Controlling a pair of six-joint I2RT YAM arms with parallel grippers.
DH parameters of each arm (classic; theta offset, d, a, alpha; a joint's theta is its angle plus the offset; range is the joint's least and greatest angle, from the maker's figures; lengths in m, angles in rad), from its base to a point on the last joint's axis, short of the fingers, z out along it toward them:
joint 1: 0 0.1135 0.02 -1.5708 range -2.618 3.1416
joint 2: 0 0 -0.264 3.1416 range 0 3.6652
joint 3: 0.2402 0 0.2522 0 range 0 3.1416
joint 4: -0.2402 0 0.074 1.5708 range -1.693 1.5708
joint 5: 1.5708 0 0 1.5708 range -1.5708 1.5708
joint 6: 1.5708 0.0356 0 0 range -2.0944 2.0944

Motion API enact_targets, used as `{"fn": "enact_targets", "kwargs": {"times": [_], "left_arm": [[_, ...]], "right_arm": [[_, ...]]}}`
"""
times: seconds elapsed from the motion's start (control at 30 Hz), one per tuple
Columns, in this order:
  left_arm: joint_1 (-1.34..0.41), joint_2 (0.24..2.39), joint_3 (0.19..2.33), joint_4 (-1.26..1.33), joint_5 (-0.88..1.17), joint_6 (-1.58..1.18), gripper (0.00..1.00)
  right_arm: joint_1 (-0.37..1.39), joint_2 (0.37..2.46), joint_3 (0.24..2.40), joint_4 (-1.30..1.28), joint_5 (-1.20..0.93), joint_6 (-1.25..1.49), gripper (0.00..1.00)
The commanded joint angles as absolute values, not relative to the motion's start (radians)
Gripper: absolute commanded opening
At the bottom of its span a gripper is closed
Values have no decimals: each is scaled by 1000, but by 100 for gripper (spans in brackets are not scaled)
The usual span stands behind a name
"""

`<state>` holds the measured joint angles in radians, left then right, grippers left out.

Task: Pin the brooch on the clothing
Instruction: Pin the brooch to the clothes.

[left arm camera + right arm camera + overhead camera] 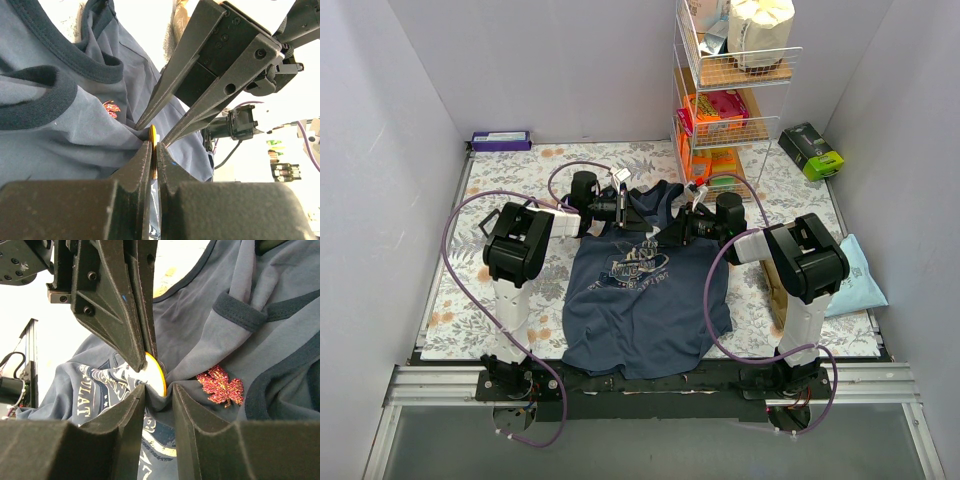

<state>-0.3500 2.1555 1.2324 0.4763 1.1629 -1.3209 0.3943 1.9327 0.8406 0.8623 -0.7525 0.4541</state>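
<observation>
Clothing (640,320): the navy tank top lies flat on the floral table cover (455,300), hem toward the arm bases, neck toward the back wall, pale print mid-chest.
Left gripper (154,152): jaws are all but closed, clamped on the rim of a thin yellow disc that I take to be the brooch (156,374).
Right gripper (159,394): jaws are open to a small gap with a puckered fold of the upper chest between them. They are opening, not pinching it.
Brooch position: against that fold, above the print and near a red glitter leaf (220,385) on the cloth. I cannot tell whether any pin is through.
Risk, disc: it is held by its rim only, so a sideways push could twist it out of the left jaws.
Risk, fold: if I drive the left arm hard, the cloth may slip from the right jaws, and the pin would skate rather than pierce.
Risk, fingers: the tips are crowded together, so a small misalignment could make them collide.
Far: a wire rack (730,90) at the back wall, well apart.
</observation>
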Motion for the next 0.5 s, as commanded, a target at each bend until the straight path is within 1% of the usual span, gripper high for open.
{"fn": "enact_targets", "kwargs": {"times": [0.0,0.27,0.47], "left_arm": [[-388,2141,1241,534,1256,-1371,0],[-379,2148,1238,568,1269,-1407,0],[-371,2166,1235,624,1285,-1471,0]], "right_arm": [[431,1917,848,930,-758,442,37],[434,1913,841,928,-764,431,42],[434,1907,836,928,-765,426,43]]}}
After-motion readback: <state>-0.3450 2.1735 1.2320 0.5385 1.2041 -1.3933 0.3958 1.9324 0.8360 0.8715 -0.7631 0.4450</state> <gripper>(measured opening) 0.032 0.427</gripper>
